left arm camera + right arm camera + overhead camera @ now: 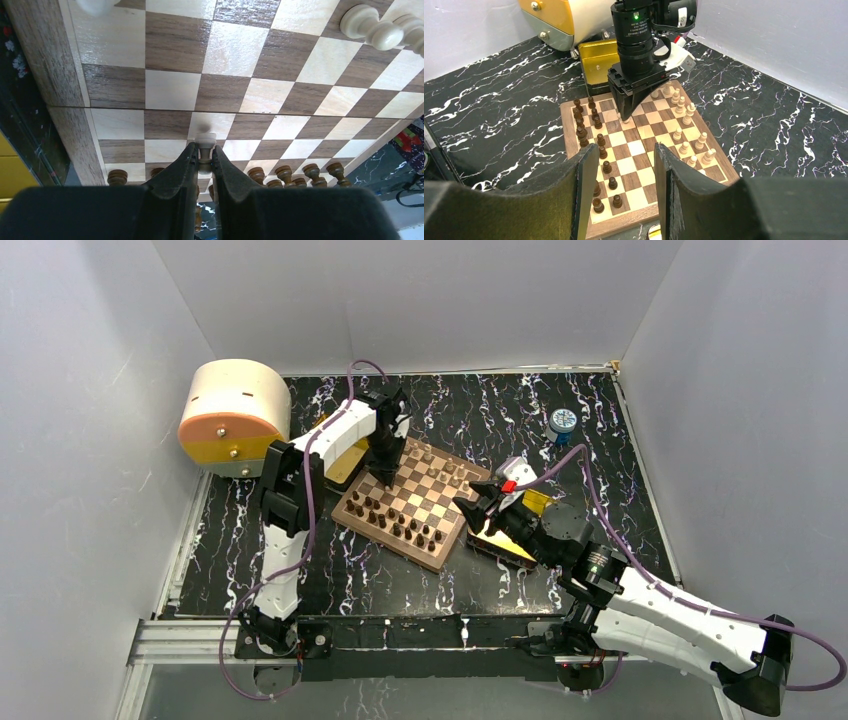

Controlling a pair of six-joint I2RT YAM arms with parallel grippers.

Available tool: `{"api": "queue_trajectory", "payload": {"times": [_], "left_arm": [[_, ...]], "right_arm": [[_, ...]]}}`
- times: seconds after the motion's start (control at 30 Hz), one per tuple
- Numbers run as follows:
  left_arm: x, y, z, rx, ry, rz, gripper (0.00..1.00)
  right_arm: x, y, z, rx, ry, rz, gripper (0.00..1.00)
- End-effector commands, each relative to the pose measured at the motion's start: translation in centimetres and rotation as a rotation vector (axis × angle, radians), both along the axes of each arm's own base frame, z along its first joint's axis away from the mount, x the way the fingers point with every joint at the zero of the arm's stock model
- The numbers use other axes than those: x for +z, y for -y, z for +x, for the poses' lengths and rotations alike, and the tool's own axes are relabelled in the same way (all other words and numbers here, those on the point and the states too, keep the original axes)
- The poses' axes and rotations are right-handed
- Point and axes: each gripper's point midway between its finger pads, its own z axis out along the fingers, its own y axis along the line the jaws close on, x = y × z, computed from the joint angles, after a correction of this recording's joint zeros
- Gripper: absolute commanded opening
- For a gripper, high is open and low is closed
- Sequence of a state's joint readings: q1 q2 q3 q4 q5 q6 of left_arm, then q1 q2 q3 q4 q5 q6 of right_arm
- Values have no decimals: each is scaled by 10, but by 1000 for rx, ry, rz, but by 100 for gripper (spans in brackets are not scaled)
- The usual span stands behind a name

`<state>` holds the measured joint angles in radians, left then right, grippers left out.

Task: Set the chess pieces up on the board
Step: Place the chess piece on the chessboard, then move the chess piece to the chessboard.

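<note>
The board (398, 544) lies tilted at mid-table. Dark brown chess pieces (597, 137) stand in two rows along its near side. Light tan chess pieces (684, 146) stand along the far side. My left gripper (204, 154) points straight down over the board's left part, shut on a light tan pawn (205, 145) by its neck. The pawn's base sits at or just above a cream square. From the right wrist view, that gripper (626, 114) stands between the two sets. My right gripper (624, 150) hovers over the board's right edge, open and empty.
A gold tray (599, 60) lies behind the board, next to a cream and orange drum (232, 415). Another gold tray (505, 542) sits under my right arm. A blue-capped jar (562, 422) stands at the back right.
</note>
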<state>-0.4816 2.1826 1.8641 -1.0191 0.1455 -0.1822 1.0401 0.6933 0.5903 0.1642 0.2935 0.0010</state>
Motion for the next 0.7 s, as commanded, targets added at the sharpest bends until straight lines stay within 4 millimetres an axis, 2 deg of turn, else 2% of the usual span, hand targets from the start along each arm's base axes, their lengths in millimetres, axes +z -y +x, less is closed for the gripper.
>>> {"api": "queue_trajectory", "payload": {"times": [0.0,0.3,0.47,0.67], "left_arm": [[10,1,1,-27,23,28,9],[12,4,9,-29,57,32,26],[19,5,15,-26,90,23,30],[27,2,11,-2,145,7,31]], "right_arm": [[11,7,3,-32,19,46,53],[10,6,2,-29,17,49,53],[11,5,4,-36,20,46,53],[13,6,3,-34,21,49,53]]}}
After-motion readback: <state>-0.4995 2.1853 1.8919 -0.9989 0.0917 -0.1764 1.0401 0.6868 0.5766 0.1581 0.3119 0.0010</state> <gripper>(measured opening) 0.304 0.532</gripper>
